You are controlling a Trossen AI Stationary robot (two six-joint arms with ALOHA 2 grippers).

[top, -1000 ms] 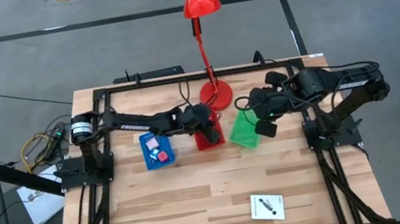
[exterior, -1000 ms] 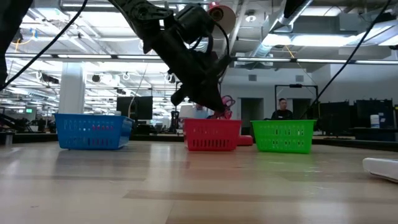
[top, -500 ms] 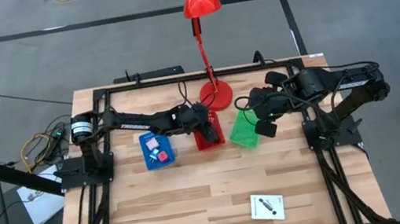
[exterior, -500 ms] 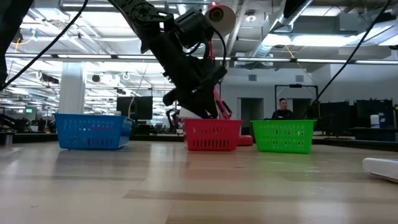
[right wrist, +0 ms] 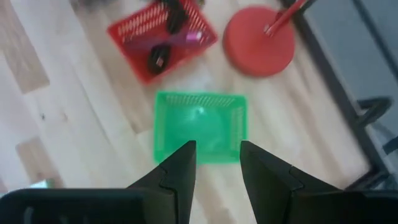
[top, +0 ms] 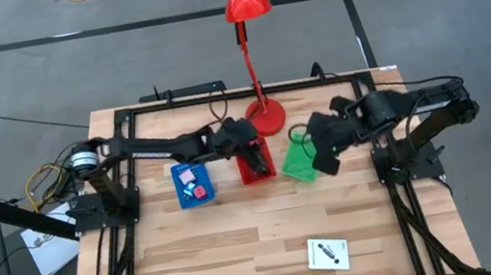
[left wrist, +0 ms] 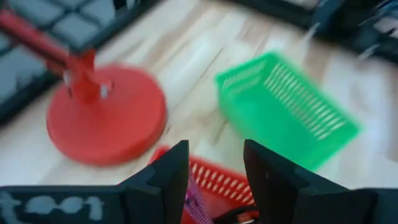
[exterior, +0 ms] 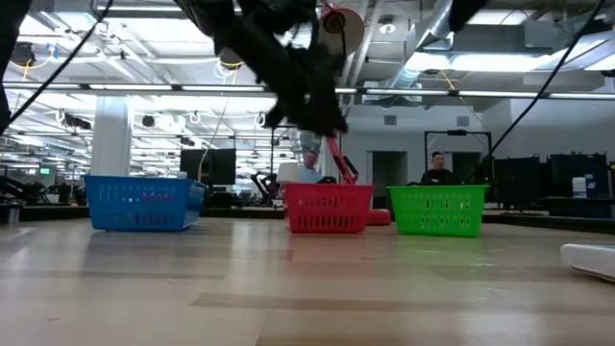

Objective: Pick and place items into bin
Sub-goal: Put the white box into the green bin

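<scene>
Here we see the left tool (top: 248, 143) above the far end of the red plastic mesh basket (top: 255, 164); its two dark fingers (left wrist: 166, 180) stand apart with nothing between them. In the right wrist view the red basket holds a dark object and a pinkish-purple strip, too blurred for us to name. Just beside that basket, toward the bench's far edge, sits the round red base of the desk lamp (top: 265, 116), its stem rising to the red shade beyond the bench.

The right tool (top: 324, 153) hangs over the green plastic mesh basket (top: 300, 161), fingers (right wrist: 180, 171) parted and holding nothing; the green basket looks bare inside.

Left of the red basket, the blue plastic basket (top: 192, 183) holds a pink cube (top: 200, 191) and a small pale piece. The white card with a black mark (top: 327, 253) lies flat on the wooden bench (top: 242, 245), near the front edge and well apart from the baskets.

In the low view a person (exterior: 437, 170) stands in the room behind.
</scene>
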